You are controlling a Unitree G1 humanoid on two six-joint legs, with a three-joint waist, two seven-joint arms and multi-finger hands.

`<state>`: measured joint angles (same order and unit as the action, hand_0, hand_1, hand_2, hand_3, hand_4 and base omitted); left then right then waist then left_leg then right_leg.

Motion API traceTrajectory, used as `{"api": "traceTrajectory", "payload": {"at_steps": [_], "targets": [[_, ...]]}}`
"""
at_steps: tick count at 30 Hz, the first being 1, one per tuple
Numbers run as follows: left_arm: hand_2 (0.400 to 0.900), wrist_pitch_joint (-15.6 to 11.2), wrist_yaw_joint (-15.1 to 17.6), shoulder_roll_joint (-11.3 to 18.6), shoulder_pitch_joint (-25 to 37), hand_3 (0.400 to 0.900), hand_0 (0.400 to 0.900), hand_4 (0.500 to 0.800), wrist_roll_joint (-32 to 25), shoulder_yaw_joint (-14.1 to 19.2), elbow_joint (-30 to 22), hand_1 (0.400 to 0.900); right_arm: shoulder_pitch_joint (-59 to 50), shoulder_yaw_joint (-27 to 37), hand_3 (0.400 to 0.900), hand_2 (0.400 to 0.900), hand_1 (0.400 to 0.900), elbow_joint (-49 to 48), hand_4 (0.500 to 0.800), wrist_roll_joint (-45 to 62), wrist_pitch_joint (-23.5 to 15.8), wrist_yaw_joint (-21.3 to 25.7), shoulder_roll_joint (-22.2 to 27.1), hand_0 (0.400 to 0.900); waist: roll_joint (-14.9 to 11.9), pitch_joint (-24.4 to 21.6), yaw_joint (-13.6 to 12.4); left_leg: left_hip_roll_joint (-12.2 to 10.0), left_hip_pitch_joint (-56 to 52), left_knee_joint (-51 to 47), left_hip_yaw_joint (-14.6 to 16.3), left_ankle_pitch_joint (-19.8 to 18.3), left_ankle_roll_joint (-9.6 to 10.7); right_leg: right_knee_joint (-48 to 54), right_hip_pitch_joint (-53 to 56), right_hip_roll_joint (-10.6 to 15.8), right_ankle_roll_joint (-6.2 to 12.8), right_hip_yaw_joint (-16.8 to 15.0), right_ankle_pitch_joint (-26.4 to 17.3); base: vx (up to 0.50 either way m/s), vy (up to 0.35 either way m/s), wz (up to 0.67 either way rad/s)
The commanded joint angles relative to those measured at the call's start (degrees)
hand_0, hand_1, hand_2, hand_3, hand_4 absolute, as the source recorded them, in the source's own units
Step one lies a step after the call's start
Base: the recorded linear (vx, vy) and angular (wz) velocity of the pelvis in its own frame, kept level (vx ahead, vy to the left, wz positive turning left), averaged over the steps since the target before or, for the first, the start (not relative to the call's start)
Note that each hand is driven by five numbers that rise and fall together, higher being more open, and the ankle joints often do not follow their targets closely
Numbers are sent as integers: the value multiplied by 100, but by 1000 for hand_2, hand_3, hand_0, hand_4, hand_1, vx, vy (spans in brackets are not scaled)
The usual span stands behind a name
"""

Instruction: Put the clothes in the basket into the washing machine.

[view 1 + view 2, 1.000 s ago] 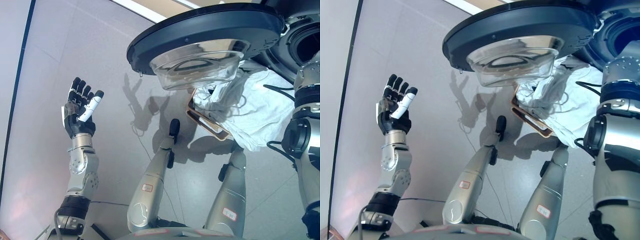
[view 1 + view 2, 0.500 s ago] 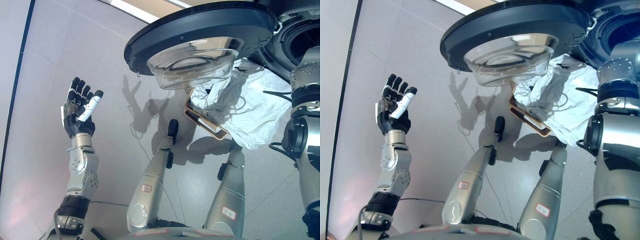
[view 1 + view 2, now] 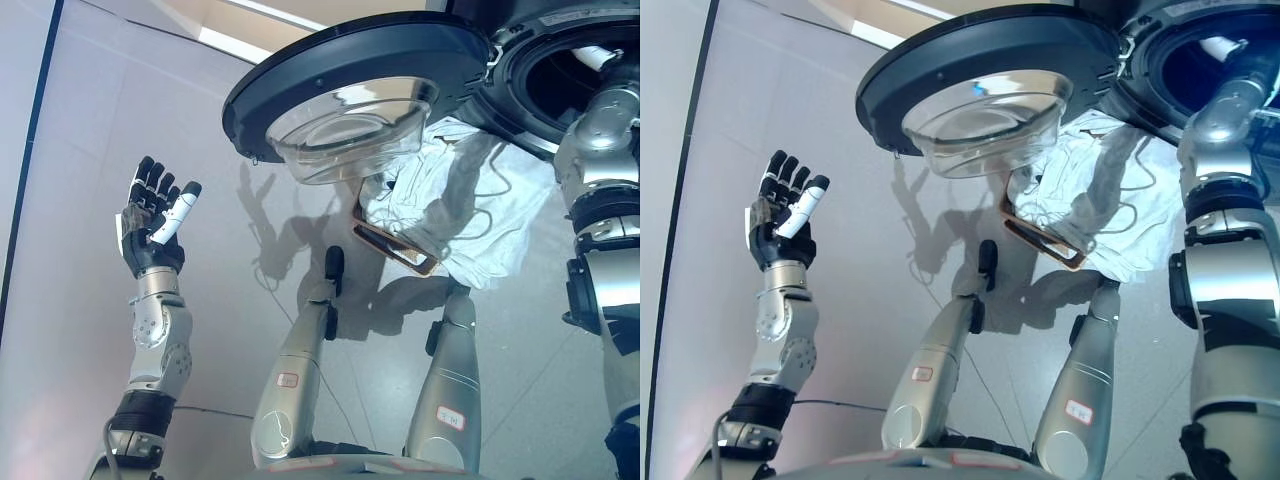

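The washing machine's round door, dark with a clear bowl window, stands open over the floor. Its dark drum opening is at the top right. A brown basket lies under the door, and white clothes spill out of it towards the machine. My right arm reaches up from the right into the drum opening, where my right hand shows only as a pale patch, its grip hidden. My left hand is held up at the left, open and empty, far from the basket.
The grey tiled floor spreads to the left and in front of the basket. A pale wall strip runs along the top left. The open door overhangs the basket's left side.
The camera has shifted, so more of the drum opening shows. My right arm has reached further into the drum. My left hand has stayed raised and open.
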<state>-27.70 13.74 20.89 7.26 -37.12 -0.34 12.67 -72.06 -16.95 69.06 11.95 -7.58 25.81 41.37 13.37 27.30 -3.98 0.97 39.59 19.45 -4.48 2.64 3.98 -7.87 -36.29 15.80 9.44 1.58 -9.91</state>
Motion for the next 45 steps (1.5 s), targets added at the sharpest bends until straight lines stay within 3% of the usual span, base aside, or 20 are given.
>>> {"api": "traceTrajectory", "payload": {"at_steps": [1, 12, 22, 27, 34, 42, 45], "targets": [[900, -508, 75, 367, -127, 900, 900, 800, 212, 726, -138, 900, 290, -745, 900, 900, 900, -308, 800, -868, -100, -263, -407, 900, -125, -357, -184, 206, -162, -921, -42, 268, -158, -222, 115, -78, -119, -58, 344, -29, -12, -7], [900, -504, -187, 270, -40, 900, 900, 800, 165, 899, 12, 900, 1216, -1566, 900, 900, 900, -1341, 800, -2308, -177, -1173, -129, 900, -251, -264, -24, 153, -269, -861, 4, 239, -173, -265, 150, -104, -133, -128, 337, -14, -4, -6], [900, -449, -210, 199, 12, 900, 900, 800, 118, 1040, 101, 900, 1750, -1432, 900, 900, 900, -1199, 800, -2710, -36, -1297, -349, 900, -365, -266, 40, 100, -408, -758, 4, 168, -161, -291, 323, -138, -146, -74, 364, 1, -8, -2], [900, -427, 160, 52, 41, 900, 900, 800, 370, 1157, 391, 900, 3152, -311, 900, 900, 900, -1672, 800, -2232, -132, -681, -1234, 900, -562, -307, 225, -47, -783, -704, -5, 40, -157, -330, 681, -225, -157, -61, 479, 60, -29, -10], [900, -376, 433, 1, -36, 900, 900, 800, 693, 1290, 977, 900, 4644, 346, 900, 900, 900, -2476, 800, -1588, -544, -642, -1831, 900, -806, -531, 373, -250, -1484, -876, -43, 4, -110, -174, 1394, -303, -118, 31, 570, 89, -34, -7], [900, -256, 278, 77, -156, 900, 900, 800, 646, 1403, 1880, 900, 5686, 777, 900, 900, 900, -2907, 800, -716, -950, -901, -2206, 900, -971, -1027, 439, -434, -2504, -1589, -123, 151, -41, -91, 2257, -288, -27, 257, 772, 117, -10, 10], [900, -190, 199, 146, -299, 900, 900, 800, 762, 1426, 1948, 900, 5792, 894, 900, 900, 900, -2845, 800, -399, -1024, -983, -2353, 900, -1016, -1190, 447, -468, -2815, -1840, -124, 191, -43, 46, 2488, -296, 8, 330, 761, 95, 20, 3]]}}
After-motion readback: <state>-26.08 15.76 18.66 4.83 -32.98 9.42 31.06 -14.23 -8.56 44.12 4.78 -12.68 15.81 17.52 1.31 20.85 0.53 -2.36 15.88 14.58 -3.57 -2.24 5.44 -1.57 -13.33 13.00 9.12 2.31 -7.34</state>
